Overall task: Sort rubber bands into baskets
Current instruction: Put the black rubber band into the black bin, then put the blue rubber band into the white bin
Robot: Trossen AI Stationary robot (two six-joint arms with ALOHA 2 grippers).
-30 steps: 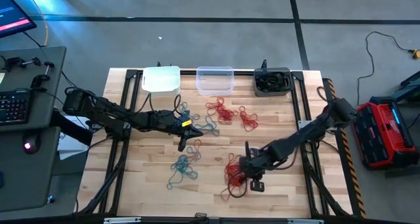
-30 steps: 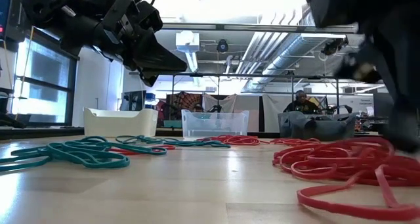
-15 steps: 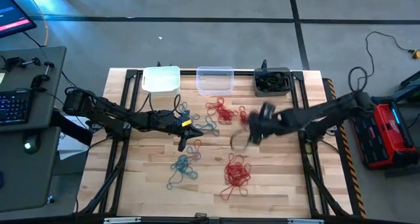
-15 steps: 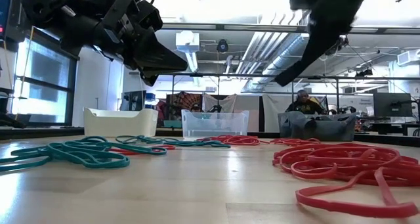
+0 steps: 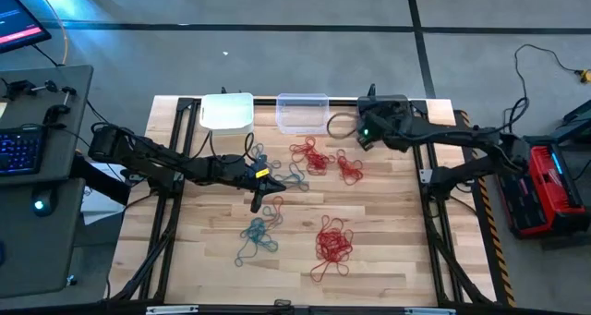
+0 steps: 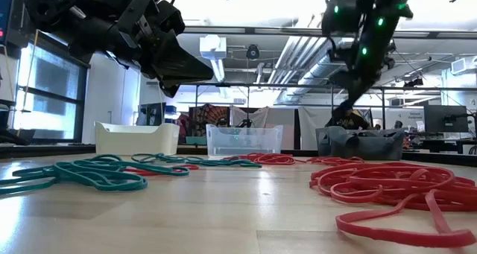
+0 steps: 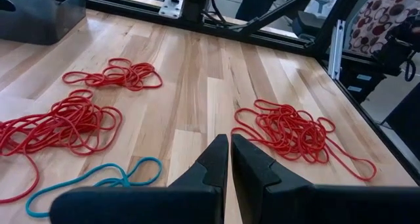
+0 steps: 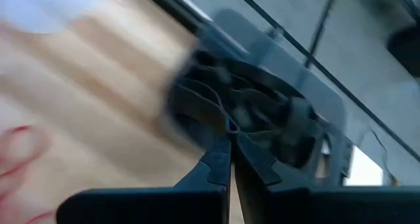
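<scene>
Right tool (image 5: 355,128), pinched on a dark band, hangs over the dark grey basket, dark bands below.

- I can read no word, label, brand, number or sign anywhere around me.
- The monitor (image 5: 17,21) at the far left, beyond my table, shows only coloured streaks, no letters I can make out.
- The keyboard (image 5: 20,149) on the desk to my left is lit blue, but its key legends are too small to tell.
- The red case (image 5: 543,187) on the floor to my right carries no marking I can read.
- My three baskets, white (image 5: 227,112), clear (image 5: 303,113) and dark grey (image 5: 383,115), show no lettering.
</scene>
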